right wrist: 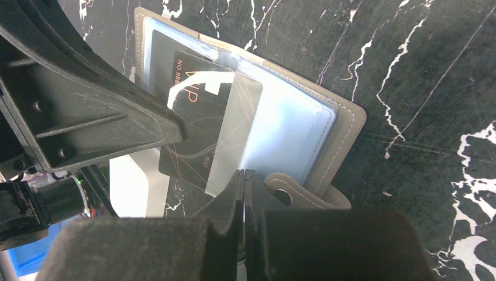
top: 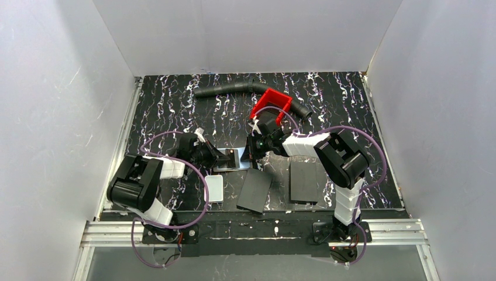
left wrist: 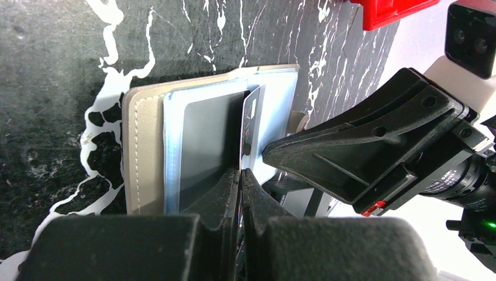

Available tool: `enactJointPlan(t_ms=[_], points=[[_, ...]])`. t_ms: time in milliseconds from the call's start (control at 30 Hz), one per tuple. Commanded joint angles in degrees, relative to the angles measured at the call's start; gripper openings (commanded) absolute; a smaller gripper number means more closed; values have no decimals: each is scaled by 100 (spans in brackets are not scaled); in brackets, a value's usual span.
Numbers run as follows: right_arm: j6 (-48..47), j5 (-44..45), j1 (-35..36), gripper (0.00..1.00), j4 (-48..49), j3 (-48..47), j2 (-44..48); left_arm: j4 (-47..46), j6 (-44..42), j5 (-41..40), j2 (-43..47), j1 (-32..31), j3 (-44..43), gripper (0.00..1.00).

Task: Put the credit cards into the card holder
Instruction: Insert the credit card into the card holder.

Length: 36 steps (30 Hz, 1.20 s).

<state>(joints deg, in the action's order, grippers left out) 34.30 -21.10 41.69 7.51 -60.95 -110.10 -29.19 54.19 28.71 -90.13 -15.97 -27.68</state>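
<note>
Clamped the left gripper (left wrist: pixel 240 171) all but shut on the near end of a dark credit card (right wrist: pixel 197 149), held on edge over the open card holder (left wrist: pixel 137 152). Pinched the right gripper (right wrist: pixel 243 175) closed too, seemingly on the corner of a clear sleeve (right wrist: pixel 237 129), lifted off the page to gape a pocket.

Caught mid-insertion, by the look of it: got the card partly under that sleeve, not yet seated. Called, on this reading, for a slow slide along the pocket toward its closed end, with the sleeve held up and the card laid flatter to the page. Risked buckling the plastic otherwise.

Found the holder lying open and flat about mid-counter, nearer the near edge than the far, with its clasp tab (right wrist: pixel 292 196) on the right arm's side.

Left precious little room between the two sets of fingers, tips almost meeting over the holder. Spotted a white box (top: pixel 214 188) just beside it toward the near edge, and two black panels (top: pixel 255 190) (top: pixel 304 180) along that edge to the right. Spotted a red tray (top: pixel 271 102) and grey hose (top: pixel 234 89) close together by the far edge. Had open counter on the holder's far side for backing out.
</note>
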Motion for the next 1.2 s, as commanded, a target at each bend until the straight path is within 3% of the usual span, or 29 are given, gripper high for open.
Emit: enactJointPlan(t_ms=[0,567,800,1167], points=[[-29,64,-30,1,18,120,-116,-258,202,-310,-26,2,266,0],[-18,45,-30,1,50,152,-93,-535,180,337,-504,-5,126,0],[-34,27,-30,1,40,151,-73,-490,254,314,-440,-9,137,27],[-55,27,-30,1,23,158,-27,810,-326,-189,256,-13,-68,38]])
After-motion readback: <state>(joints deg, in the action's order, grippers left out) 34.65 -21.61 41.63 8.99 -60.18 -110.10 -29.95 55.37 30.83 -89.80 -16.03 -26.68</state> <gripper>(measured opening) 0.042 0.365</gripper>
